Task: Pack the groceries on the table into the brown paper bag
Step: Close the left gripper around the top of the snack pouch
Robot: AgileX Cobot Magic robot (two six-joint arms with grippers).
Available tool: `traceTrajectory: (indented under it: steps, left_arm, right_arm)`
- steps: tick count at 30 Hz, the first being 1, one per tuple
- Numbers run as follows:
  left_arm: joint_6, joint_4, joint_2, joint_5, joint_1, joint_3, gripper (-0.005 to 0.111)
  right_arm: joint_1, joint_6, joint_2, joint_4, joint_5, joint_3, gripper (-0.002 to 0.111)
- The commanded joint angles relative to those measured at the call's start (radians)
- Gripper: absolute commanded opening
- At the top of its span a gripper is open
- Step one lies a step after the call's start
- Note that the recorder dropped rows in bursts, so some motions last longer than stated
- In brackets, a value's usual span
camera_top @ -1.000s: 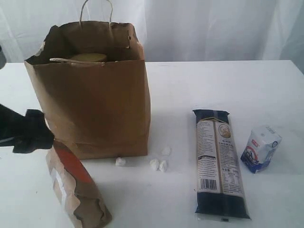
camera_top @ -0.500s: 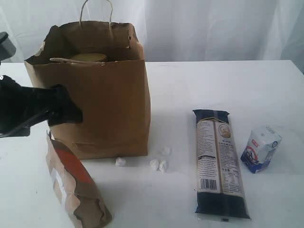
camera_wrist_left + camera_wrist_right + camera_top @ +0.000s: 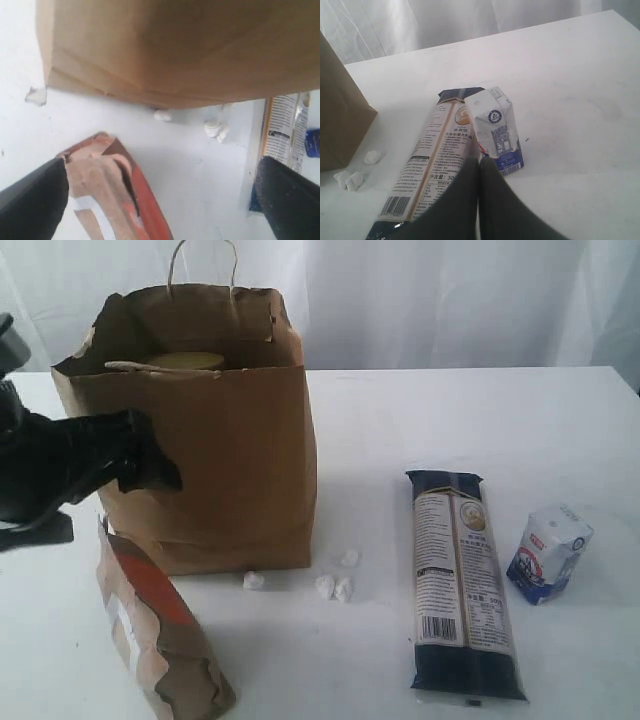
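Note:
The brown paper bag (image 3: pixel 215 450) stands upright on the table (image 3: pixel 450 420), with a gold lid (image 3: pixel 187 361) showing inside its rim. The brown-red pouch (image 3: pixel 155 635) leans at the front left. My left gripper (image 3: pixel 150 468) hangs open in front of the bag's left side, above the pouch; in the left wrist view the pouch (image 3: pixel 115 195) lies below the wide gap of the gripper (image 3: pixel 160 175), untouched. The long dark-blue packet (image 3: pixel 465 585) and the small white-blue carton (image 3: pixel 550 552) lie to the right. My right gripper (image 3: pixel 479 162) is shut and empty, just short of the carton (image 3: pixel 495 125) and packet (image 3: pixel 437 160). It is out of the exterior view.
Small white crumbs (image 3: pixel 335 585) lie by the bag's front right corner, and one more (image 3: pixel 254 580) at its front edge. White curtains (image 3: pixel 450 290) hang behind the table. The bag's twine handle (image 3: pixel 203 260) sticks up at the back.
My left arm has swung in from the left edge, rightwards and a little up, to in front of the bag above the pouch. Nothing else moved.

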Motion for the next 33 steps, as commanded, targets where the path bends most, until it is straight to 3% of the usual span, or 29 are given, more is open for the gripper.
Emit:
traceTrajectory:
  steps: [1, 3, 9, 13, 33]
  left_arm:
    - [-0.212, 0.021, 0.056, 0.035, -0.006, -0.002, 0.105]
    - [-0.221, 0.022, 0.082, 0.031, -0.006, -0.002, 0.105]
    - [-0.465, 0.096, 0.155, 0.165, -0.006, -0.002, 0.105]
    - [-0.469, 0.202, 0.185, 0.119, -0.006, -0.002, 0.105]
    - [-0.464, 0.221, 0.191, 0.029, -0.006, -0.002, 0.105]
  right_arm:
    - [0.004, -0.009, -0.005, -0.006, -0.008, 0.005, 0.0]
    - [0.004, -0.009, -0.005, -0.006, -0.008, 0.005, 0.0]
    - [0.004, -0.009, -0.005, -0.006, -0.008, 0.005, 0.0]
    - [0.004, -0.009, -0.005, -0.006, -0.008, 0.005, 0.0]
    - [0.004, -0.009, -0.005, -0.006, -0.008, 0.005, 0.0]
